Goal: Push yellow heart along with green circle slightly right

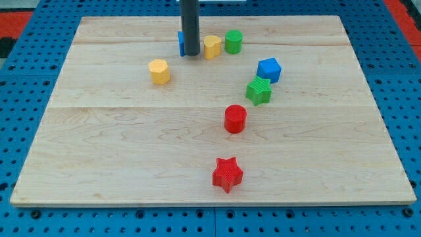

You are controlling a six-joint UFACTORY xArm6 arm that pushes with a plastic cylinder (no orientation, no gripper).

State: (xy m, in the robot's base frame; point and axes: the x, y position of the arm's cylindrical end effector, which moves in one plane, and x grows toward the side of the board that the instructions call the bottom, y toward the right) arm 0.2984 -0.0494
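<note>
The yellow heart (pixel 212 47) lies near the view's top centre on the wooden board (pixel 118 151). The green circle (pixel 233 41) stands just to its right, touching or nearly touching it. My tip (pixel 191 53) is the lower end of the dark rod; it sits just left of the heart, with a small gap between them. A blue block (pixel 181 43) is mostly hidden behind the rod, on its left.
A yellow hexagon (pixel 159 71) lies left of and below the rod. A blue cube (pixel 269 70) and a green star (pixel 258 91) sit right of centre. A red cylinder (pixel 235 119) stands mid-board and a red star (pixel 227 174) near the bottom.
</note>
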